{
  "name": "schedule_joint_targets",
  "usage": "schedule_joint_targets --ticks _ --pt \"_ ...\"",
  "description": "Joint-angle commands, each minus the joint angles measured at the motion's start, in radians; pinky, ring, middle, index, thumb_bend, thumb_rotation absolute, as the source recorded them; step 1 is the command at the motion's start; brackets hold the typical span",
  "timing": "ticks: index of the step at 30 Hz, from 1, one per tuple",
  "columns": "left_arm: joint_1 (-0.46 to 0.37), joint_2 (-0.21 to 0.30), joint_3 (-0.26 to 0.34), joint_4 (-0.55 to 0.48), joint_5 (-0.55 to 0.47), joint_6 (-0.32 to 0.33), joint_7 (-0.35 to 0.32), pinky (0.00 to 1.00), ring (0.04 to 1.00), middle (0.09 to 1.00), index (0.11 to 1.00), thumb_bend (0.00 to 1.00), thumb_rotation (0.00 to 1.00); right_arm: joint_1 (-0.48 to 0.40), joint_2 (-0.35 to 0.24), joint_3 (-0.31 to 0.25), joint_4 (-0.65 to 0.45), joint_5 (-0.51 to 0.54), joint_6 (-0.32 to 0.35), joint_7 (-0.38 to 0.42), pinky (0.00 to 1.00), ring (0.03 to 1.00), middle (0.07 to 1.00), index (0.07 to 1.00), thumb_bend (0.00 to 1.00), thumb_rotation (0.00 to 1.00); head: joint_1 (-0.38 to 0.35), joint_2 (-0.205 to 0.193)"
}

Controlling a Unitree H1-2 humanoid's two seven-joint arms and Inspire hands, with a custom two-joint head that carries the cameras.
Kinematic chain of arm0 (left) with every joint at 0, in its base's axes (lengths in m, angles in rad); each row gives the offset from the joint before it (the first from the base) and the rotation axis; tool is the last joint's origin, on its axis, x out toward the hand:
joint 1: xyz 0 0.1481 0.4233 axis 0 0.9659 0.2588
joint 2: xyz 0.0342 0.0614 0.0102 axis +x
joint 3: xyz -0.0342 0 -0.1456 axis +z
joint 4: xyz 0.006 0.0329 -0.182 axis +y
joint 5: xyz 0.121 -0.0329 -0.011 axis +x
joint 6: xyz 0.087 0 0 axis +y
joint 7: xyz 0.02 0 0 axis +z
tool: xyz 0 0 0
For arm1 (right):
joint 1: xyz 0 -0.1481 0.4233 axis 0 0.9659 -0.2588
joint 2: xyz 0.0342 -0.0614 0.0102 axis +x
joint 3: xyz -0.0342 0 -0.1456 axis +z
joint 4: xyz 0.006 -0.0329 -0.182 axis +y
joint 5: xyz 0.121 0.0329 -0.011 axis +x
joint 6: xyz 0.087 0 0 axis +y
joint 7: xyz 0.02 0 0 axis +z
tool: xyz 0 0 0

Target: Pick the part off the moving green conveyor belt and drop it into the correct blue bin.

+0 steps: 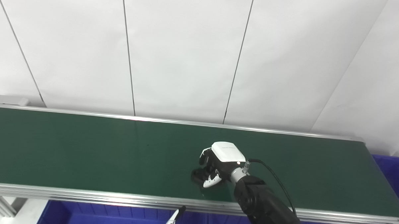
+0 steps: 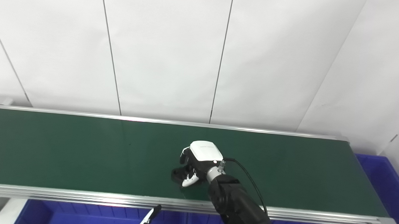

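Left eye view: the right hand (image 1: 217, 165) is over the near half of the green belt (image 1: 85, 147), its arm entering from the bottom right. The white back plate faces up, and the fingers (image 1: 207, 182) curl downward toward a small dark part (image 1: 197, 175) at their tips. The part is on or just above the belt surface; lift-off cannot be confirmed. The fingers appear closed around the part, but the dark part against the dark belt leaves the contact uncertain. Blue bins show below the near rail (image 1: 116, 218) and past the belt's right end (image 1: 394, 175). A thin white-and-black tip (image 1: 174, 219) at the bottom edge probably belongs to the left hand; too little of it is visible to tell its finger state.

Right eye view: the same layout appears from slightly to the side. The right hand (image 2: 199, 161) covers the part (image 2: 177, 172), which lies near the belt's front rail, close to the belt's middle. The right-end bin (image 2: 379, 178) is well apart from the hand; the front bin (image 2: 83, 217) is nearer.

Status, as a judgement: the reach is complete and the grasp is in progress or just made. Remaining steps: confirm the hold, lift clear of the belt, carry to the correct bin, release. Which bin is correct cannot be determined from these views.
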Motion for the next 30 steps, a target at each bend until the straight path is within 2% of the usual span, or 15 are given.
schedule_joint_targets --ticks 1,2,4,9,13,16,20,25,27,30 --pt "-0.004 -0.009 0.002 -0.034 -0.020 -0.009 0.003 1.00 1.000 1.000 1.000 0.74 1.00 0.021 0.004 0.024 0.000 -0.014 -0.051 -0.007 0.32 0.385 0.499 0.540 0.51 0.00 -0.001 -0.001" --pt "-0.004 -0.009 0.002 -0.035 -0.021 -0.008 0.002 1.00 1.000 1.000 1.000 0.74 1.00 0.023 0.003 0.025 0.000 -0.016 -0.056 -0.015 0.27 0.377 0.475 0.536 0.51 0.00 -0.002 -0.001" --pt "-0.006 -0.008 0.003 -0.029 -0.017 -0.014 0.006 1.00 1.000 1.000 1.000 0.74 1.00 0.026 0.002 0.028 -0.004 -0.023 -0.062 -0.026 0.24 0.371 0.464 0.533 0.51 0.00 -0.002 -0.002" --pt "-0.008 -0.010 0.004 -0.023 -0.016 -0.020 0.010 1.00 1.000 1.000 1.000 0.75 1.00 0.037 0.000 0.023 -0.018 -0.031 -0.081 -0.061 0.25 0.383 0.479 0.525 0.51 0.00 -0.002 -0.002" --pt "-0.005 -0.010 0.003 -0.033 -0.017 -0.008 0.005 1.00 1.000 1.000 1.000 0.74 1.00 0.061 0.001 -0.006 -0.073 -0.015 -0.108 -0.112 0.28 0.382 0.493 0.532 0.51 0.00 -0.002 0.000" --pt "-0.003 -0.011 0.002 -0.036 -0.019 -0.008 0.005 1.00 1.000 1.000 1.000 0.74 1.00 0.089 0.003 -0.040 -0.176 -0.011 -0.080 -0.107 0.30 0.376 0.500 0.541 0.51 0.00 -0.003 0.004" --pt "0.000 -0.012 0.003 -0.045 -0.020 -0.003 0.005 1.00 1.000 1.000 1.000 0.73 1.00 0.126 0.009 -0.087 -0.319 -0.021 -0.042 -0.080 0.28 0.359 0.477 0.549 0.51 0.00 -0.005 0.009" --pt "0.008 -0.012 0.005 -0.067 -0.029 0.029 -0.005 1.00 1.000 1.000 1.000 0.75 1.00 0.185 0.018 -0.163 -0.533 -0.033 0.029 0.002 0.27 0.355 0.468 0.548 0.51 0.00 -0.006 0.021" --pt "0.009 -0.010 0.005 -0.072 -0.032 0.035 -0.006 1.00 1.000 1.000 1.000 0.75 1.00 0.210 0.018 -0.189 -0.600 -0.037 0.051 0.025 0.23 0.387 0.500 0.499 0.51 0.00 -0.007 0.023" --pt "0.011 -0.010 0.007 -0.081 -0.038 0.039 -0.005 0.99 1.000 1.000 1.000 0.75 1.00 0.253 0.022 -0.226 -0.684 -0.037 0.091 0.070 0.20 0.404 0.501 0.487 0.52 0.00 0.003 0.038"
